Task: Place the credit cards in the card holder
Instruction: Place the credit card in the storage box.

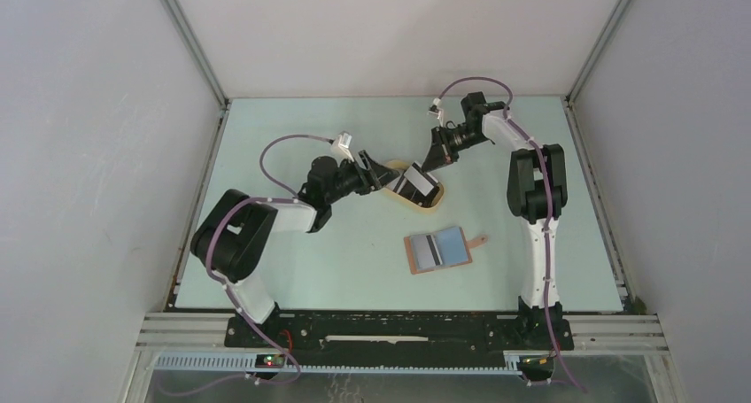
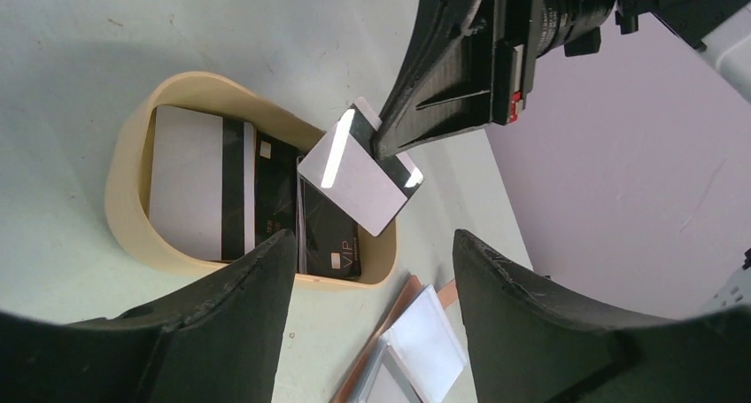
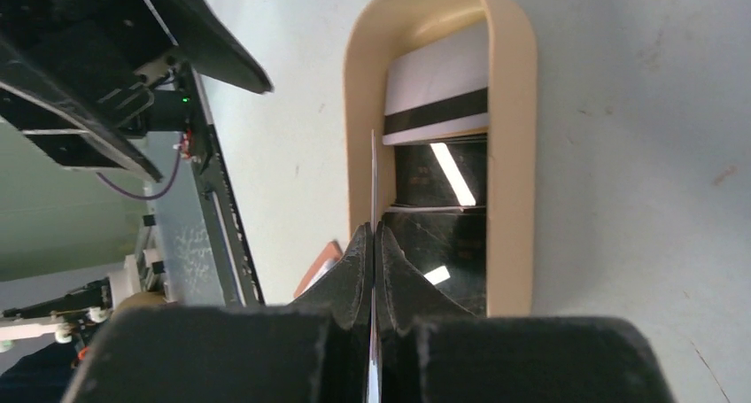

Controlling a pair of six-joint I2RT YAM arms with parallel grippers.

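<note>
My right gripper [image 3: 373, 235] is shut on a whitish credit card [image 2: 359, 177], lifted tilted above the oval beige tray [image 2: 133, 155]; in the right wrist view this card [image 3: 374, 182] shows edge-on. Other credit cards lie in the tray: a whitish one with a dark stripe [image 2: 190, 182] and black ones [image 2: 332, 239]. My left gripper [image 2: 372, 244] hangs open just beside the tray with nothing between its fingers. The card holder [image 1: 452, 244] lies open on the table in front of the tray, a striped grey card [image 1: 425, 251] on its left half.
The two arms meet over the tray [image 1: 434, 206] at the table's middle, the left gripper [image 1: 390, 174] close to the right gripper [image 1: 432, 164]. White walls enclose the table on three sides. A metal rail [image 1: 398, 332] runs along the near edge.
</note>
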